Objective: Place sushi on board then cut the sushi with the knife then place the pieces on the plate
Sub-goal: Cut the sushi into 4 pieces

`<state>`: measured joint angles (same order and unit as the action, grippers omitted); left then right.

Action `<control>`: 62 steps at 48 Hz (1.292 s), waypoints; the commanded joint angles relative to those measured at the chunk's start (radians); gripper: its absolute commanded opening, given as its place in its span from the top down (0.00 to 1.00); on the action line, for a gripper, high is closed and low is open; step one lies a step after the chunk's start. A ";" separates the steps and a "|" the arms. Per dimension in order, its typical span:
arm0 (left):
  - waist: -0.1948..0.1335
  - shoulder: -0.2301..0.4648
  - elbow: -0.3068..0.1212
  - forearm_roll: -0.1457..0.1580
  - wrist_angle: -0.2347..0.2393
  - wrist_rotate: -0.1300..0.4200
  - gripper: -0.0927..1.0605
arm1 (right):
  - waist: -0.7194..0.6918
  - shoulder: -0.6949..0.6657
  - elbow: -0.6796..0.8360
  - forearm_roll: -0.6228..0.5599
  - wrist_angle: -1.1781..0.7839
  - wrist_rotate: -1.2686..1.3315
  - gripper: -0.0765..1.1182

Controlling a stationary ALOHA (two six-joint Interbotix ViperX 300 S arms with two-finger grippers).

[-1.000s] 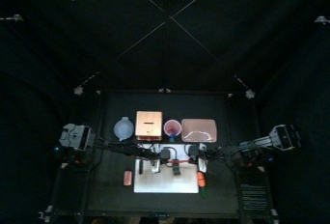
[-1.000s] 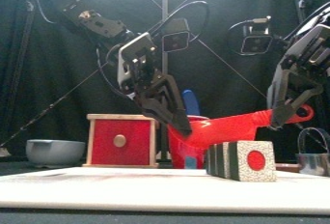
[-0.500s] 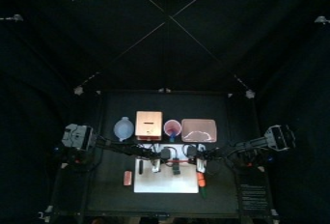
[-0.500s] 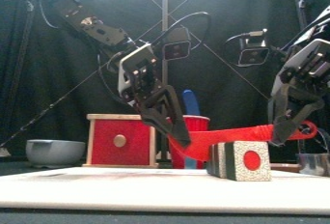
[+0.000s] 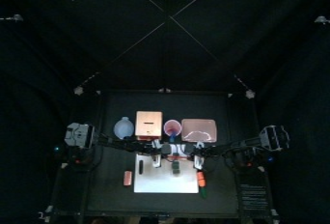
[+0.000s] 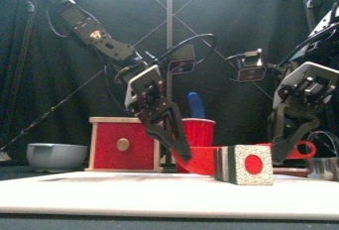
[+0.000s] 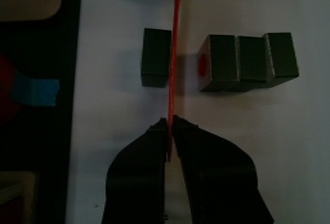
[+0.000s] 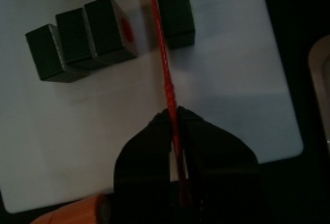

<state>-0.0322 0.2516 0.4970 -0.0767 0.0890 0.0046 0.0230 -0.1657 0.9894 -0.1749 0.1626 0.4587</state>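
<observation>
Four pieces of sushi [image 7: 245, 57] are on the white board [image 7: 110, 102], and the red knife [image 7: 175, 35] is right in among them! Both arms are on this one. The left gripper [image 7: 172, 124] has its fingers pinched tight together on one end of the knife. The right gripper [image 8: 175, 115] is clamped just as hard on the other end, where a red handle loop pokes out beside it in the front view. So the knife is strung between the two grippers, crossing the row of blocks.

Look at the split: a single piece [image 7: 156, 56] sits on one side of the knife, with the red edge running right along its face. The other three [image 8: 77, 40] sit packed side by side on the far side, across a small gap of bare board. From the front, the nearest block shows a pale speckled end face with a red centre. The knife sits low behind it, close over the board, though I can't tell whether it touches down.

Along the back of the table, from the left, there is the blue-grey bowl [image 6: 56, 155]. Next is the wooden box [image 6: 123, 143] with its red front. Then comes the red cup [image 6: 201, 133], with a blue knife [image 6: 193, 103] standing in it. Last is the pink tray [image 5: 199, 129], with no sushi on it.
</observation>
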 commanded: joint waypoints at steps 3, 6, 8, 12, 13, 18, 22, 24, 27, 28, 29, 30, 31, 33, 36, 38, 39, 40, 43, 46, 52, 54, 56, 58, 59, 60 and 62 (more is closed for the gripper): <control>0.014 -0.014 -0.020 0.031 -0.002 0.000 0.49 | -0.028 -0.014 -0.008 -0.014 0.005 0.005 0.66; 0.017 -0.014 -0.020 0.041 0.000 -0.002 0.49 | -0.032 -0.017 -0.009 -0.017 0.006 0.008 0.66; 0.018 -0.015 -0.020 0.046 -0.002 -0.002 0.49 | -0.035 -0.020 -0.011 -0.020 0.008 0.009 0.66; 0.020 -0.021 -0.021 0.052 0.000 0.000 0.49 | -0.035 -0.034 -0.017 -0.020 0.017 0.005 0.66; 0.018 -0.025 -0.021 0.054 0.000 -0.002 0.49 | -0.031 -0.043 -0.018 -0.020 0.020 0.002 0.66; 0.014 -0.052 -0.031 0.054 0.006 -0.002 0.50 | -0.026 -0.089 -0.032 -0.020 0.040 0.005 0.66; 0.008 -0.087 -0.040 0.061 0.026 -0.002 0.50 | -0.014 -0.133 -0.044 -0.015 0.074 0.006 0.66; 0.003 -0.103 -0.041 0.066 0.034 -0.002 0.50 | -0.006 -0.158 -0.051 -0.012 0.092 0.009 0.66; -0.011 -0.124 -0.038 0.071 0.046 -0.002 0.50 | 0.014 -0.195 -0.060 -0.003 0.121 0.011 0.66; -0.018 -0.130 -0.035 0.071 0.052 -0.002 0.50 | 0.021 -0.204 -0.061 0.000 0.123 0.011 0.66; -0.023 -0.133 -0.035 0.069 0.057 -0.002 0.50 | 0.026 -0.213 -0.063 0.003 0.129 0.011 0.66; -0.029 -0.137 -0.034 0.069 0.061 -0.002 0.49 | 0.032 -0.219 -0.063 0.008 0.130 0.011 0.66; -0.034 -0.137 -0.034 0.069 0.066 -0.003 0.49 | 0.040 -0.225 -0.063 0.012 0.130 0.011 0.66; -0.044 -0.138 -0.035 0.066 0.077 -0.003 0.49 | 0.055 -0.235 -0.063 0.026 0.130 0.012 0.66; -0.063 -0.135 -0.038 0.058 0.087 -0.005 0.50 | 0.077 -0.236 -0.060 0.046 0.129 0.011 0.66; -0.074 -0.132 -0.040 0.054 0.091 -0.006 0.49 | 0.095 -0.235 -0.058 0.064 0.129 0.011 0.66; -0.078 -0.130 -0.040 0.051 0.092 -0.006 0.50 | 0.101 -0.235 -0.058 0.072 0.130 0.011 0.66; -0.083 -0.127 -0.040 0.048 0.094 -0.006 0.50 | 0.107 -0.232 -0.057 0.077 0.129 0.012 0.66; -0.092 -0.121 -0.041 0.037 0.095 -0.006 0.50 | 0.121 -0.225 -0.055 0.094 0.129 0.011 0.66; -0.095 -0.115 -0.040 0.028 0.095 -0.006 0.49 | 0.129 -0.218 -0.054 0.103 0.129 0.012 0.66; -0.098 -0.110 -0.041 0.005 0.095 -0.006 0.50 | 0.137 -0.198 -0.051 0.118 0.129 0.012 0.66; -0.098 -0.109 -0.041 -0.002 0.095 -0.006 0.50 | 0.140 -0.192 -0.051 0.121 0.129 0.012 0.66; -0.100 -0.107 -0.041 -0.006 0.095 -0.006 0.50 | 0.141 -0.186 -0.051 0.124 0.129 0.012 0.66; -0.100 -0.106 -0.041 -0.008 0.094 -0.006 0.50 | 0.141 -0.178 -0.051 0.124 0.129 0.012 0.66; -0.100 -0.103 -0.041 -0.009 0.095 -0.006 0.49 | 0.141 -0.172 -0.049 0.123 0.129 0.012 0.66; -0.100 -0.101 -0.041 -0.009 0.095 -0.006 0.50 | 0.141 -0.169 -0.049 0.123 0.129 0.012 0.66; -0.100 -0.098 -0.041 -0.009 0.095 -0.006 0.50 | 0.141 -0.161 -0.049 0.121 0.129 0.012 0.66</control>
<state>-0.1258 0.1595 0.4740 -0.0844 0.1810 -0.0031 0.1626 -0.3252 0.9465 -0.0568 0.2884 0.4663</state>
